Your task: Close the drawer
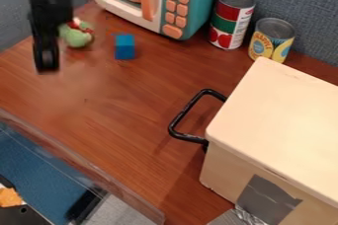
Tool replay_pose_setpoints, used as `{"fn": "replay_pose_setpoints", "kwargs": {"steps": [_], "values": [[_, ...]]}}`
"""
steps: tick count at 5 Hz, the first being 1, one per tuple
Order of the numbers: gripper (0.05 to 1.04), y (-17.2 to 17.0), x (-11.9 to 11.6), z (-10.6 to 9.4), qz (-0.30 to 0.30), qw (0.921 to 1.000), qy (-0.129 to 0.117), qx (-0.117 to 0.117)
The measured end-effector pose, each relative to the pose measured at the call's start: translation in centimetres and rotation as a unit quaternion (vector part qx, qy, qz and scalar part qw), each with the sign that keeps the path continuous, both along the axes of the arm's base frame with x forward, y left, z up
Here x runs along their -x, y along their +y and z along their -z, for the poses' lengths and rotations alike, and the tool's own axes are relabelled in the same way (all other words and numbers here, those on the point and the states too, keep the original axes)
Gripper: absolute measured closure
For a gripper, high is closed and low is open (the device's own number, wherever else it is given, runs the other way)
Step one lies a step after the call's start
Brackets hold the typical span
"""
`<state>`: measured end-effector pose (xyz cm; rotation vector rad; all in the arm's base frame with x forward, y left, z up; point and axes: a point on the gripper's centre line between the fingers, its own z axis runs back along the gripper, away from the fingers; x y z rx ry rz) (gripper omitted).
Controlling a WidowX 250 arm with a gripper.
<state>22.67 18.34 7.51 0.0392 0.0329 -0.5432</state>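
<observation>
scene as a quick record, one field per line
hand: upper left, well away from the handle
drawer box: pale, lower right; looks closed
handle: black, on the box's left side
blue cube: right of green toy
cans: two, upright, beyond the box
microwave: teal toy, top of view

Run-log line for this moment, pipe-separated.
gripper: upper left, away from drawer handle | cream box: lower right | drawer closure: unclear

Blue cube [125,47] — two cans [232,19] (by microwave [188,2])
</observation>
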Motion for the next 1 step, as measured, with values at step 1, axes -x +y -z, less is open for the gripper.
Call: {"fn": "replay_pose_setpoints", "kwargs": {"steps": [1], "values": [[0.085,4.79,1.47,-2.69,-0.127,0.9915,0.002,0.027]]}}
